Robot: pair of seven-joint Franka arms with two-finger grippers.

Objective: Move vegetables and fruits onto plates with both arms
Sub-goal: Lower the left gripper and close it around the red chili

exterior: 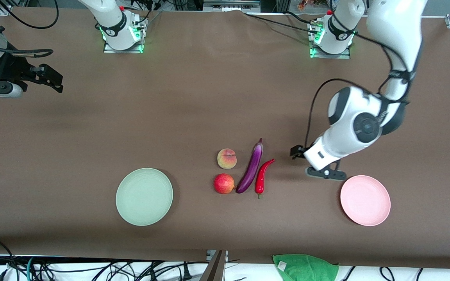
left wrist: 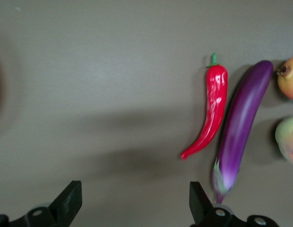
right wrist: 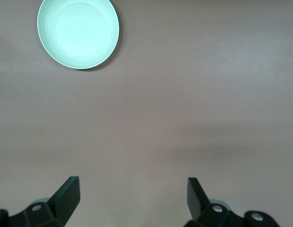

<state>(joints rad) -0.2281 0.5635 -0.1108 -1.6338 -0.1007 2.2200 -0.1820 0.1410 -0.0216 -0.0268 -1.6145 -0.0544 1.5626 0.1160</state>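
Front view, clock face centred on the eggplant [exterior: 251,169]:
- Peach [exterior: 227,159] at ten o'clock, red fruit [exterior: 224,184] at eight o'clock, touching or nearly touching the eggplant's blunt end.
- Chili pepper [exterior: 263,177] just beside at three o'clock, lying parallel, green stem pointing to six.
- Mint green plate [exterior: 144,196] farther out at eight o'clock, toward the right arm's end of the brown surface [exterior: 193,97], bare inside.
- Pink plate [exterior: 365,200] at four o'clock, toward the left arm's end, likewise bare.
- Left end effector [exterior: 324,173] low over the surface between chili pepper and pink plate, close to the plate's eleven o'clock rim. Finger spread not readable from here.
- Right end effector [exterior: 51,79] at the picture's nine o'clock edge, well apart from all the produce, waiting.
- Green cloth [exterior: 305,267] at the six o'clock border, off the brown surface.

Left wrist view:
- Left end effector [left wrist: 135,201] spread wide, both black fingers [left wrist: 68,201] apart, nothing held, only bare surface between.
- Chili pepper [left wrist: 210,106] and eggplant [left wrist: 241,130] side by side ahead, closer to one finger than to the other.
- Red fruit [left wrist: 289,78] and peach [left wrist: 288,139] cut by the frame edge, next to the eggplant.

Right wrist view:
- Right end effector [right wrist: 133,198] wide open too, empty.
- Mint green plate [right wrist: 78,32] well ahead of the fingers [right wrist: 66,198], nothing on it.
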